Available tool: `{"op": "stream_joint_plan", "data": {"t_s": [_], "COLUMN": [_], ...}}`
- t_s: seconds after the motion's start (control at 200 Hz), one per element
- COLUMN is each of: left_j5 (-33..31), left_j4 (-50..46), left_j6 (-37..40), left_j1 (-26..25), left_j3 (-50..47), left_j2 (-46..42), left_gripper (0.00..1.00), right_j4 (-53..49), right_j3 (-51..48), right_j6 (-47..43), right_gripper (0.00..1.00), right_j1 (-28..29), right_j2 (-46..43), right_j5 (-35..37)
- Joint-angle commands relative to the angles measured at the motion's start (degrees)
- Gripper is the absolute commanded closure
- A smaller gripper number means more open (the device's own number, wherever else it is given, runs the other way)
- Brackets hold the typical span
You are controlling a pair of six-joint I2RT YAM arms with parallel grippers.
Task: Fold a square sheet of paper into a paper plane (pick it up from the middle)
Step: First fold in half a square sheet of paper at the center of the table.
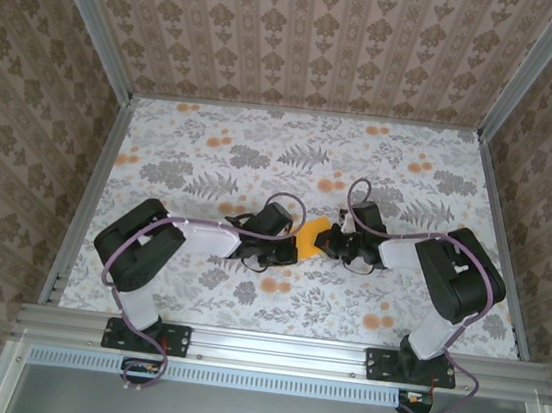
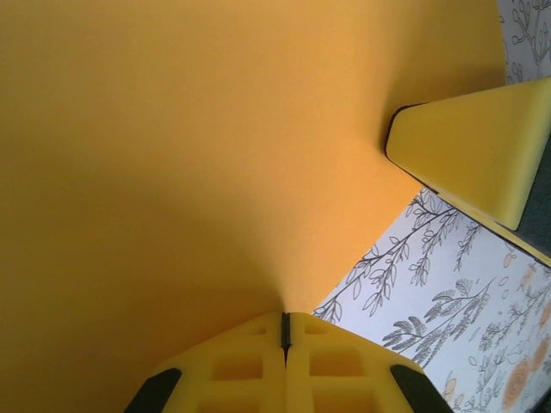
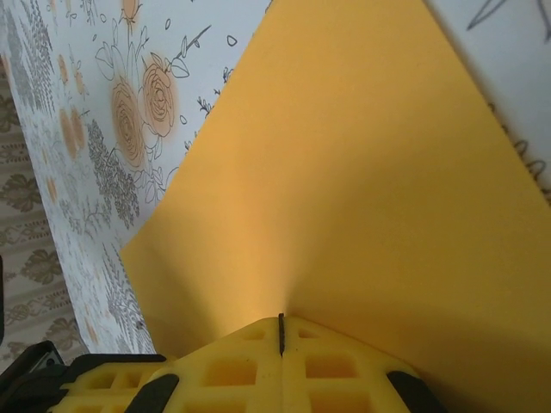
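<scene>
Two-hand grip on sheet
Left hand (image 2: 285, 320) and right hand (image 3: 281, 320) each pinch the square sheet of paper (image 1: 311, 235) at the middle of the table (image 1: 213, 148). Move both together; pulling apart risks tearing.

Square sheet of paper (image 2: 172, 155): thin orange-yellow paper, matt, smooth, unprinted.
Left gripper (image 2: 284, 331), right gripper (image 3: 281, 331): yellow plastic, matt, moulded in a waffle grid.
Table cover (image 1: 211, 158): matt sheet printed with grey leaves and orange flowers.
Frame rail (image 1: 279, 349): pale brushed metal, dull sheen.
Arm housing (image 1: 135, 245): black plastic, slightly glossy.
Walls (image 1: 307, 39): matt damask-patterned covering.
</scene>
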Motion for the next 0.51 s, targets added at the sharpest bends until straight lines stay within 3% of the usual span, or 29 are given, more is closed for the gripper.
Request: {"op": "stream_joint_plan", "data": {"t_s": [0.0, 0.125, 0.255, 0.5], "left_j5": [-4.44, -5.99, -10.71, -16.88], "left_j4": [-9.11, -6.24, -0.72, 6.27], "left_j6": [4.0, 2.66, -3.53, -13.53], "left_j1": [1.73, 1.73, -1.7, -6.85], "left_j3": [-0.26, -1.08, -1.25, -0.44], "left_j2": [-1.11, -4.55, -7.57, -1.69], "left_gripper": [1.0, 1.0, 1.0, 1.0], "right_j4": [-1.93, 0.96, 4.89, 5.36], "right_j3": [-5.03, -8.88, -10.3, -10.72], "right_j6": [6.93, 16.05, 21.04, 24.14], "right_gripper": [1.0, 1.0, 1.0, 1.0], "right_j1": [1.83, 5.91, 6.53, 8.01], "right_j2": [-0.61, -3.22, -3.51, -3.96], "right_j5": [6.23, 14.03, 18.29, 21.21]}}
